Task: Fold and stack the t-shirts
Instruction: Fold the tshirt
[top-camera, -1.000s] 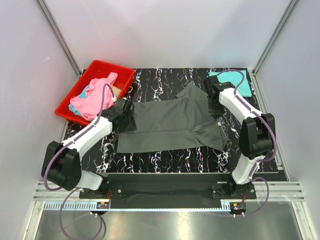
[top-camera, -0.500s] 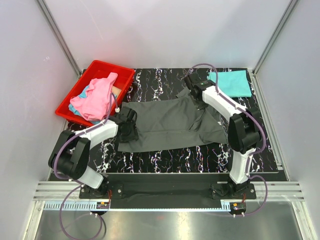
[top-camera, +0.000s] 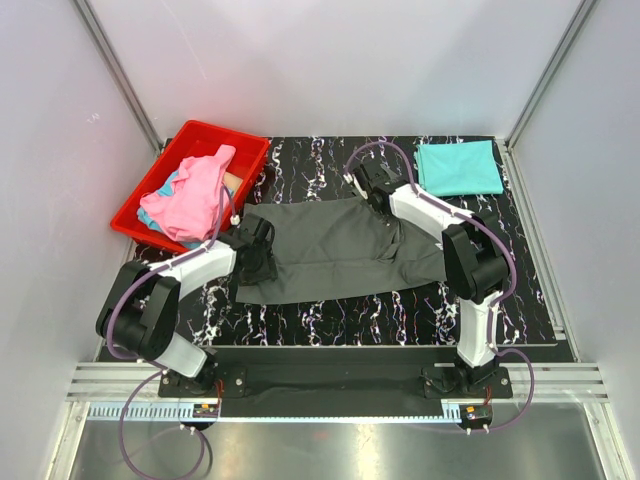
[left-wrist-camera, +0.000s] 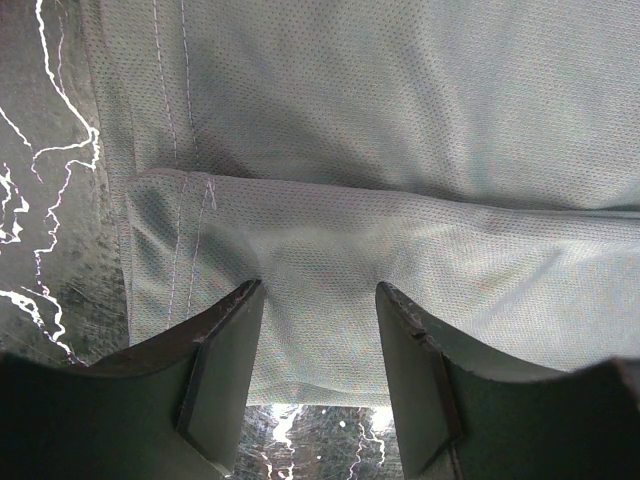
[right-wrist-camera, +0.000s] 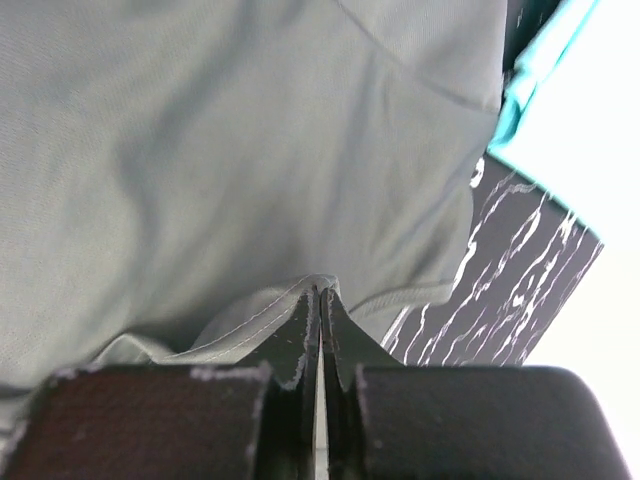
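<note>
A pink t-shirt (top-camera: 195, 195) is heaped in the red bin (top-camera: 235, 136). The left pincer (left-wrist-camera: 318, 300) is released, its jaws straddling the left hem of the charcoal t-shirt (top-camera: 340, 245), which lies lengthwise left-to-right on the counter (top-camera: 330, 315). The right pincer (right-wrist-camera: 320, 300) is closed over the shirt, near the folded teal t-shirt (top-camera: 458, 167). Whether it has a pinch of sleeve or shoulder, or no cloth at all, is unclear.

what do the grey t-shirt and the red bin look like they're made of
The grey t-shirt: fine pinhole knit, probably synthetic sports fabric, matte; tiny mesh holes and a stitched hem show close up. The red bin: likely moulded plastic; smooth walls, stiff even rim.
</note>
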